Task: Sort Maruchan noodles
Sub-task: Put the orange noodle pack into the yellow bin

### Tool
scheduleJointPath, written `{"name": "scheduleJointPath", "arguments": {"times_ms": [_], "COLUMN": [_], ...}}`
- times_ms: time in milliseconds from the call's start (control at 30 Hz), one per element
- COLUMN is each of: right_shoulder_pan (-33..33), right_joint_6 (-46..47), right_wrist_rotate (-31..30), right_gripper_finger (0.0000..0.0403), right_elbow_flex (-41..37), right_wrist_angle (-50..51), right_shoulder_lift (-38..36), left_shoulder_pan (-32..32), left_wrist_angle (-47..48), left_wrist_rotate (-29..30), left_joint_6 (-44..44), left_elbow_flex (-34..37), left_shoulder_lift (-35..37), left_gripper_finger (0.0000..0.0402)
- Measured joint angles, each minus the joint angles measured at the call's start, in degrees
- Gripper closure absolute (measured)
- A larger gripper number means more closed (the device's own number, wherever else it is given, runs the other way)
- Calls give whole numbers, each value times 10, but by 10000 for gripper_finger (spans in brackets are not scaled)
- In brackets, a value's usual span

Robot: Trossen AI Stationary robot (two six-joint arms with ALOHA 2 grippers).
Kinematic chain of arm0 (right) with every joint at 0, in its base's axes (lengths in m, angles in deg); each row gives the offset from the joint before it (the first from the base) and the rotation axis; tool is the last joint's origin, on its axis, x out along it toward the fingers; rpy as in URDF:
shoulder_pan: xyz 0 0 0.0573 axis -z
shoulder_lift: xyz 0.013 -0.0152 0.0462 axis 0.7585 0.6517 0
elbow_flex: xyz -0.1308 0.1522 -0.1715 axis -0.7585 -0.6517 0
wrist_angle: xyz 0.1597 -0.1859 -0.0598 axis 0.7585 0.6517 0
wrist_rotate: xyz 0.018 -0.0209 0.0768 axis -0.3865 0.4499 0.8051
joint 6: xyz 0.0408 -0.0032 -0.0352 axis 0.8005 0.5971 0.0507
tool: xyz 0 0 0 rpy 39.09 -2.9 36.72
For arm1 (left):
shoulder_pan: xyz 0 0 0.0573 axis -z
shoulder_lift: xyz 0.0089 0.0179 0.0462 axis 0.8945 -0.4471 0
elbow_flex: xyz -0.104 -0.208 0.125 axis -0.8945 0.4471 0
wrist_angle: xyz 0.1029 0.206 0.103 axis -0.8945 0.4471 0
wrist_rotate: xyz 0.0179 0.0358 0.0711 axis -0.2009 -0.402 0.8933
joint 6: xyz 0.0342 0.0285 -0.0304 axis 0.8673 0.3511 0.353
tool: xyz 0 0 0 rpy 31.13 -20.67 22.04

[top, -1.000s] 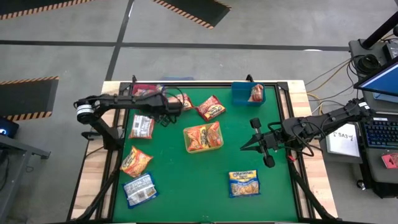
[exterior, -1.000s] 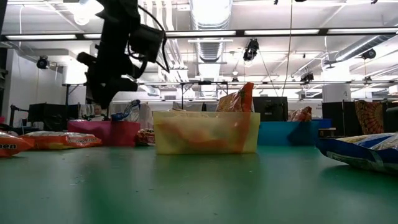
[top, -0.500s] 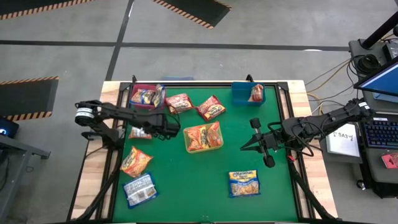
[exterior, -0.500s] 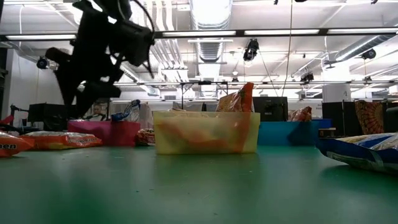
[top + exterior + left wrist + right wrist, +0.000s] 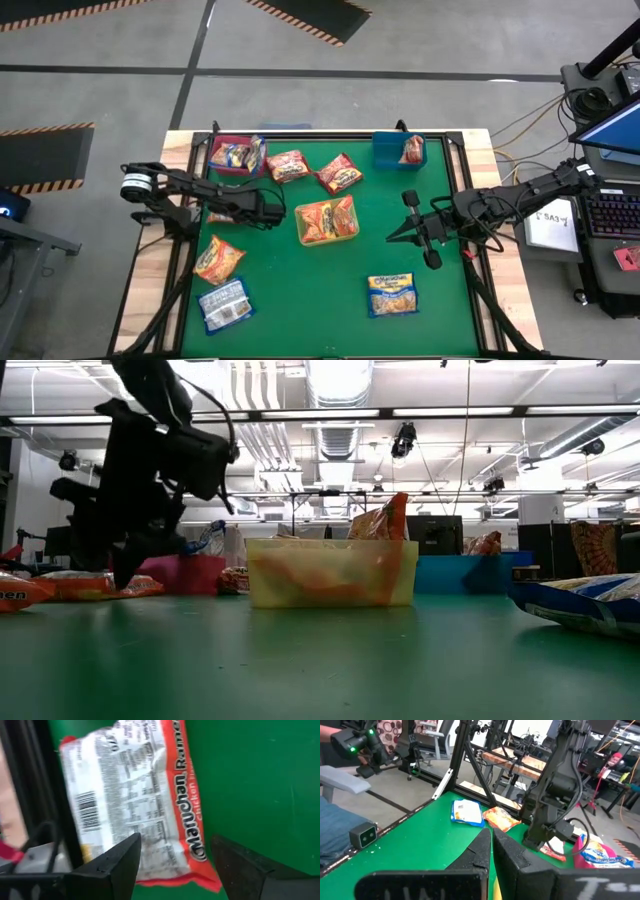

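Left gripper spread wide just above a crinkly orange-edged Maruchan Chicken packet, barcode legible only from the wrist, lying left of the translucent yellow bin on green felt; right gripper clenched empty beyond.

**Readable print on the ramen packets**

In the left wrist view, an orange-edged packet lying on the green bench carries the words "Maruchan Ramen" along its orange border, with a smaller word beside them that looks like "Chicken". Its silver back panel bears a barcode and blocks of fine print too small to read. In the low view, the packet at the far left edge shows the letters "en". In the high view, the blue-and-yellow packet reads "Maruchan".
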Motion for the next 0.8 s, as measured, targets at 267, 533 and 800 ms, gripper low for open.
{"name": "scheduleJointPath", "arguments": {"times_ms": [267, 533, 800], "right_shoulder_pan": [0, 0, 0], "right_joint_6": [-12, -22, -22], "right_wrist_rotate": [-1, -6, -15], "right_gripper_finger": [394, 394, 394], "right_elbow_flex": [0, 0, 0], "right_wrist_angle": [-1, -9, -9], "right_shoulder_lift": [0, 0, 0], "left_shoulder_pan": [0, 13, 42], "left_wrist_angle": [-53, -57, -53], "left_wrist_rotate": [-2, -11, -54], "left_joint_6": [-9, -14, 4], "left_elbow_flex": [34, 16, -39], "left_shoulder_lift": [1, -1, -1], "left_gripper_finger": [212, 301, 395]}}
